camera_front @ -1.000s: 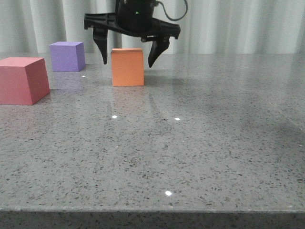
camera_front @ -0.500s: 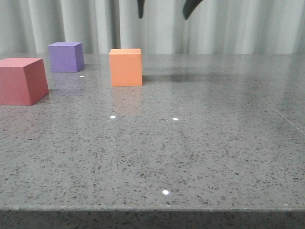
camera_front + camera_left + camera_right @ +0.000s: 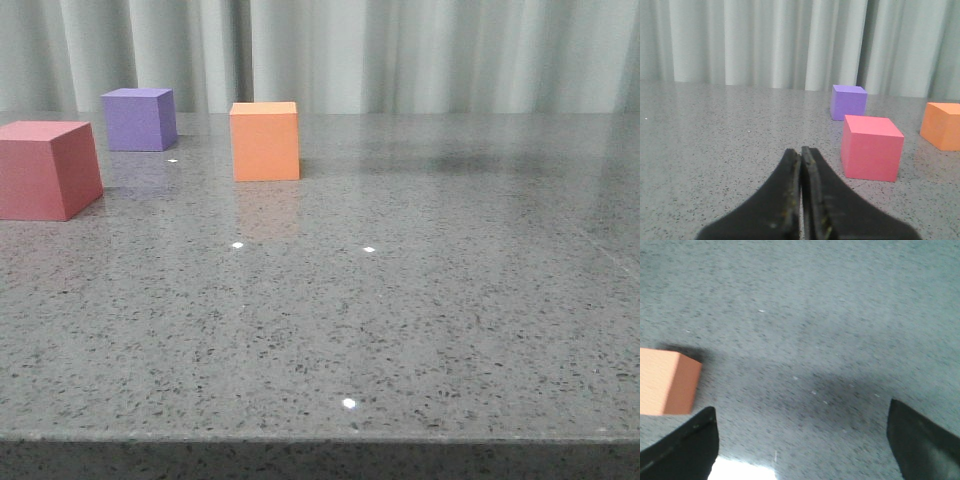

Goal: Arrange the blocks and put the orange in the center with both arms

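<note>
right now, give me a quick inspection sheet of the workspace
surface: grey speckled table, glossy, small light glints
job's things: orange cube, purple cube and pinkish-red cube all sit upright on the table, apart from one another
clutter: nothing seen
grippers: left end effector shut, empty, low over the table; right end effector open, empty, above the table beside the orange cube; neither shows in the front view
cables: nothing seen
surroundings: pale pleated curtain behind the table
</note>
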{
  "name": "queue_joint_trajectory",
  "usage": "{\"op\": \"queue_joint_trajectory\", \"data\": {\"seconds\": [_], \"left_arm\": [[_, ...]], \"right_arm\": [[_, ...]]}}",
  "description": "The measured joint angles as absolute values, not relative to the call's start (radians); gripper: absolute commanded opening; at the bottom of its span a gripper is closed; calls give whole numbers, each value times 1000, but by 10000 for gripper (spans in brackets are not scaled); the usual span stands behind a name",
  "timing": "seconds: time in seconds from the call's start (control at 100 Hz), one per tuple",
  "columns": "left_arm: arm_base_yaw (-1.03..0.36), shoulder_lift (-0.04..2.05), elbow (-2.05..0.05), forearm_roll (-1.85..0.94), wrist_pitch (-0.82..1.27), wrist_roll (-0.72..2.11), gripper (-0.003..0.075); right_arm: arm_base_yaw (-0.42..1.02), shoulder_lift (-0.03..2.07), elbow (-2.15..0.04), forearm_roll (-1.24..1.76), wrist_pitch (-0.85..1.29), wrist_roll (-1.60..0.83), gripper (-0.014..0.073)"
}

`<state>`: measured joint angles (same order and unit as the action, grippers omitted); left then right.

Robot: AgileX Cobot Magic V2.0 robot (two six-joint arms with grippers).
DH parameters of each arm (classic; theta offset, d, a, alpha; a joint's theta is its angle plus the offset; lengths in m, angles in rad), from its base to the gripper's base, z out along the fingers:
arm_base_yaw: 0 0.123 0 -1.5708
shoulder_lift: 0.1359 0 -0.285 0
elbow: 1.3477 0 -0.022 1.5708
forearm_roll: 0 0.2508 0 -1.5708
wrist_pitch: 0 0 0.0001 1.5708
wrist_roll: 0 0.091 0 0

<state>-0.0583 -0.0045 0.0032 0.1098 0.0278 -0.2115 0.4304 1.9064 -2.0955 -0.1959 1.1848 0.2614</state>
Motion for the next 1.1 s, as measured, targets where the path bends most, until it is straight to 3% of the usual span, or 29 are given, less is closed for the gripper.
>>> {"op": "queue_joint_trajectory", "data": {"seconds": [0.53, 0.77, 1.1], "left_arm": [[-58, -4, 3, 110, 28, -212, -19], [-58, -4, 3, 110, 28, -212, -19], [-58, -4, 3, 110, 28, -212, -19]], "right_arm": [[128, 1207, -1156, -191, 740, 265, 666], [116, 859, -838, -206, 559, 265, 666], [116, 491, -582, -259, 529, 267, 666]]}}
